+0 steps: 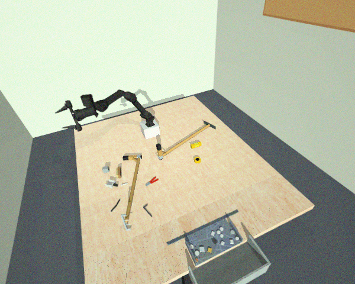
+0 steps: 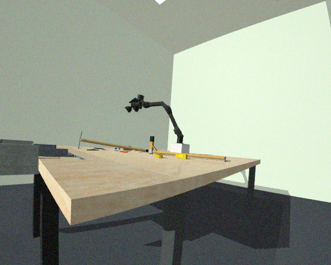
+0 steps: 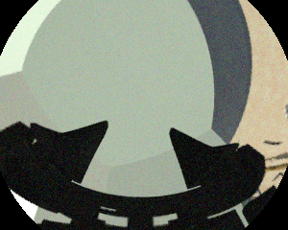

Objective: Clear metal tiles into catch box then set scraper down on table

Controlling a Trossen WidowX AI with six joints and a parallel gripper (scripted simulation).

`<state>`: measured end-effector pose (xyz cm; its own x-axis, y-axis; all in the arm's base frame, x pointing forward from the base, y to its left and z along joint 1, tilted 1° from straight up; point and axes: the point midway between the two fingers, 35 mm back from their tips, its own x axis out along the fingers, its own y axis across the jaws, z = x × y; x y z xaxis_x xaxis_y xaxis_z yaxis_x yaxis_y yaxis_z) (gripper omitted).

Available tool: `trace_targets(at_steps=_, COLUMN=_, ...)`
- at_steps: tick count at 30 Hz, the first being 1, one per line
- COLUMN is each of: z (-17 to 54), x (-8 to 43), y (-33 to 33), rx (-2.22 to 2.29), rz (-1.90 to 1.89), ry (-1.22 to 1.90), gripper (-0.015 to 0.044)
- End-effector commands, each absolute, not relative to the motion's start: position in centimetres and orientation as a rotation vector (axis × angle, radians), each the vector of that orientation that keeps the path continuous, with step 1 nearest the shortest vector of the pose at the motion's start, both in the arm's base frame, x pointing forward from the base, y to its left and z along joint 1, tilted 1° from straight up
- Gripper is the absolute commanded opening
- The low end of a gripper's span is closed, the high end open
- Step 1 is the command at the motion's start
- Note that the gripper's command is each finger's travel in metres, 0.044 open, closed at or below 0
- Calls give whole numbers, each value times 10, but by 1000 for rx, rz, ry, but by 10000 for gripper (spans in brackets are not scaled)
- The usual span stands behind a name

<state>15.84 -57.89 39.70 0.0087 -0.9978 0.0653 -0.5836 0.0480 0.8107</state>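
Observation:
My gripper (image 1: 59, 120) (image 2: 128, 105) (image 3: 139, 128) is open and empty, raised high beyond the table's back left corner, far from both long tools. One long wooden-handled tool (image 1: 132, 189) (image 2: 111, 144) has a pale metal blade toward the plate and a black-ended grip at its back end. Another (image 1: 187, 139) (image 2: 194, 155) has a dark blade at the back right and an upright black-topped grip. I cannot tell which is the scraper. The steel bench plate (image 1: 202, 238) holds several tiles (image 1: 202, 249), mostly pale, one gold. The catch box (image 1: 257, 273) (image 2: 14, 155) adjoins its far end.
A dark strip (image 1: 202, 226) borders the plate. Red-handled pliers (image 1: 153, 180), a hex key (image 1: 147, 210), a black rod (image 1: 115, 205), a brown block (image 1: 119, 171) and a grey block (image 1: 106, 168) lie around the left tool. A yellow block (image 1: 196, 144) and yellow tape roll (image 1: 197, 160) lie right.

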Motion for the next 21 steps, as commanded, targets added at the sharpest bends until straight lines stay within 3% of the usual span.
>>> trace_targets(at_steps=1, z=396, x=183, y=-566, rx=1626, rz=-810, ry=-1564, gripper=440)
trace_targets(at_steps=21, z=405, x=294, y=-485, rx=1633, rz=-849, ry=-1152, gripper=440)
